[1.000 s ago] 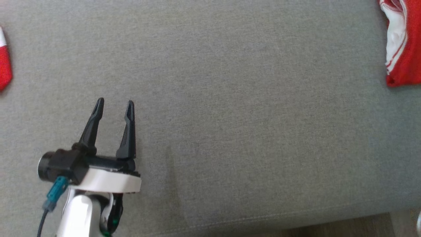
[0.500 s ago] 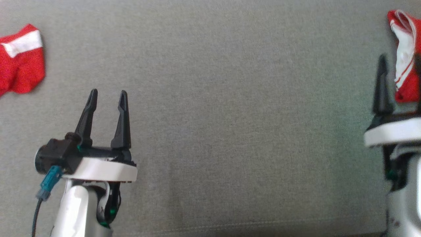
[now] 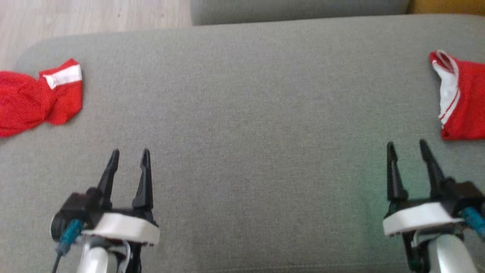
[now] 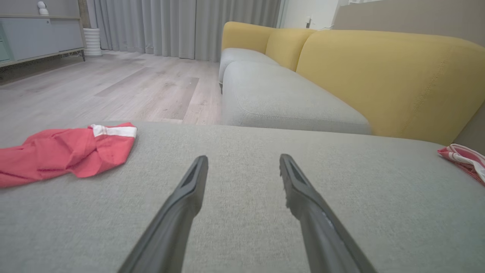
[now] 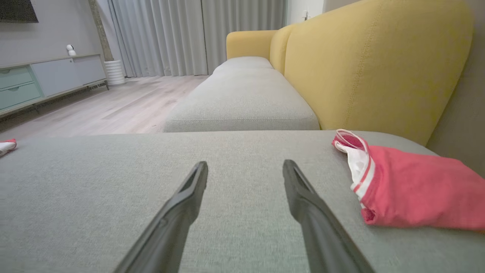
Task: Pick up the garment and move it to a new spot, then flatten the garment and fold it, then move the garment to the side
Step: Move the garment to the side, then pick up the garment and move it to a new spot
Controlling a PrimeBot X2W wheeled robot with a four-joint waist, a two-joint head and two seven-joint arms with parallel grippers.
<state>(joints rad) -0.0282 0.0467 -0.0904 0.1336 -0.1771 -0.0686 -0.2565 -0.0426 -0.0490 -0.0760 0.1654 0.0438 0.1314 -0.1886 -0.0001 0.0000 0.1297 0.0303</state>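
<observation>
both grippers stand with their fingers spread wide and nothing between them. we note the left gripper (image 3: pixel 130 151) at the lower left of the head view and the right gripper (image 3: pixel 406 143) at the lower right. each is over the near part of a grey seat cushion (image 3: pixel 242 113) with its fingers pointing toward the far edge. whether they touch the fabric we cannot tell.

two garments lie on this cushion, well apart. the left red garment (image 3: pixel 38 96) is crumpled, carries a white band and lies at the far left corner, beyond the left gripper. the right red garment (image 3: pixel 464 102) has white trim with thin red stripes. it lies at the right edge, near the right gripper and just beyond its fingertips. no finger touches either one.

the surface is flat, woven grey cloth. beyond it we record a second grey seat (image 4: pixel 284 102) with a yellow backrest (image 4: pixel 379 76). we also record a pale wood floor (image 4: pixel 113 87), grey curtains (image 4: pixel 170 26) and a low sideboard (image 5: pixel 45 79) with drawers.
</observation>
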